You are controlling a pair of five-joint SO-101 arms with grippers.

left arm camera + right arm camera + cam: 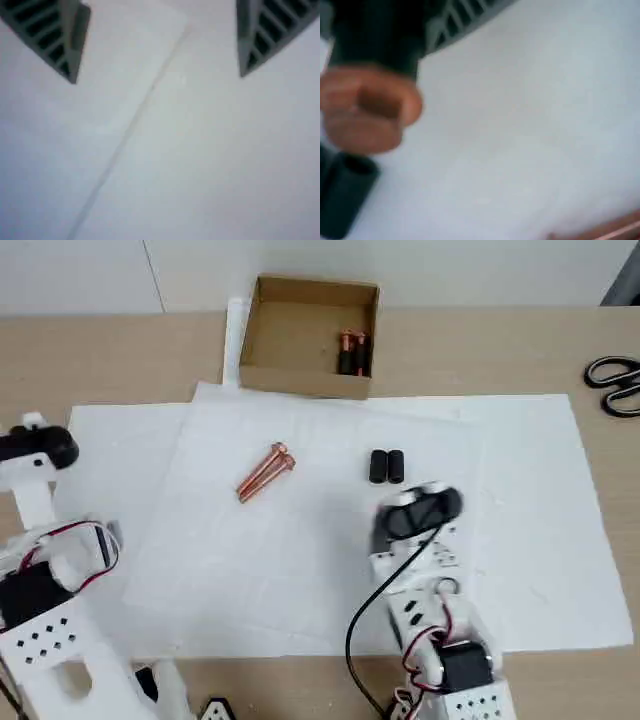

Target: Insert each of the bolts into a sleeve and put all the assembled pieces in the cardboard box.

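While the tabletop (100,350) and its paper (520,540) carried work unfinished, the box (290,335) held what looked like two assembled pieces (352,352). The left end effector (157,50) hung released; the right end effector (412,510) seemed clenched on a bolt (367,107). Two loose bolts (267,472) and two sleeves (386,466) lay unjoined on the paper, so roughly half remained, I judged.
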